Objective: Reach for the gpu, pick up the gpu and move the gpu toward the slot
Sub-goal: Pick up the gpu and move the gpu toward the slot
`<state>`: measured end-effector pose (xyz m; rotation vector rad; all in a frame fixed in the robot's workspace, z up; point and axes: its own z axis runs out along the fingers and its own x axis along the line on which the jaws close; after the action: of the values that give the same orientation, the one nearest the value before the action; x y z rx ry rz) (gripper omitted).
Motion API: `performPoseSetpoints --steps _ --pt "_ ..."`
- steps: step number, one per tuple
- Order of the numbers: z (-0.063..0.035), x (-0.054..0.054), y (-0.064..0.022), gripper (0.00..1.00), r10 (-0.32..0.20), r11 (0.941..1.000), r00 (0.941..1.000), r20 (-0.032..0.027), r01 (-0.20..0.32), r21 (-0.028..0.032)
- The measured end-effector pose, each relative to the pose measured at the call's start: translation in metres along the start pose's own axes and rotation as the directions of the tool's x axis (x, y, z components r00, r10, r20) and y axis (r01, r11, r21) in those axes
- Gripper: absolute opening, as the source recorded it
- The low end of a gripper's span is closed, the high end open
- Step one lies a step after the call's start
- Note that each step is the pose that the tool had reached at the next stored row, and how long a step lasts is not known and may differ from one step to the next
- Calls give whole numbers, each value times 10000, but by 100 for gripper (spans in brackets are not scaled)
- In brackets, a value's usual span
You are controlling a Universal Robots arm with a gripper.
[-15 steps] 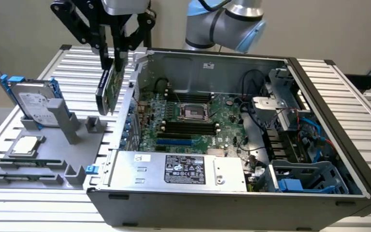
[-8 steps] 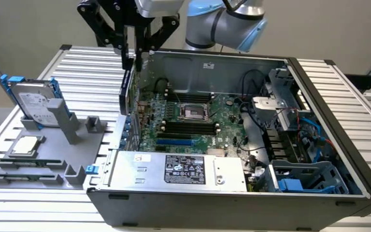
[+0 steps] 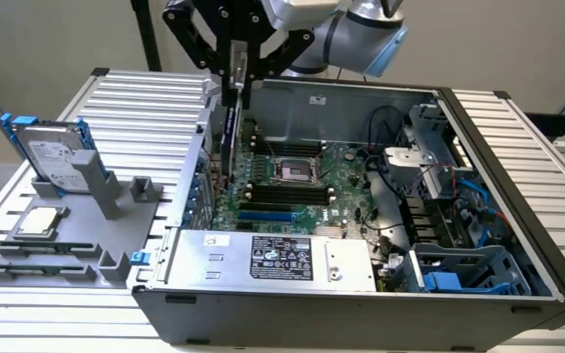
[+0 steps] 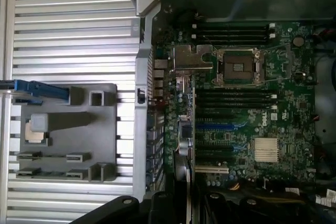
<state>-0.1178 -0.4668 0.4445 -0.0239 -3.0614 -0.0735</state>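
Gripper (image 3: 235, 87) is clamped on the top edge of the gpu (image 3: 229, 132), which hangs upright and edge-on over the open computer case (image 3: 361, 323), right above the motherboard (image 3: 302, 187) near the case's rear wall. Off at 9 o'clock from the case sits the gray parts tray (image 3: 76, 228) with the hard drive (image 3: 52, 156) and processor chip (image 3: 39, 220).

A ribbed metal table (image 3: 145, 95) bears a grey fixture tray (image 3: 67, 243) and an open computer case (image 3: 361, 309).
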Motion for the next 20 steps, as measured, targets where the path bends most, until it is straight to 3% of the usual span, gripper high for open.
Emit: performPoseSetpoints --steps 12,15,20 --pt "-4 -548 22 26 -2 10000 10000 -1 2 -14" --pt "34 -675 60 26 -1 10000 10000 -2 1 -12" --pt "102 -782 161 26 -7 10000 10000 8 7 16"
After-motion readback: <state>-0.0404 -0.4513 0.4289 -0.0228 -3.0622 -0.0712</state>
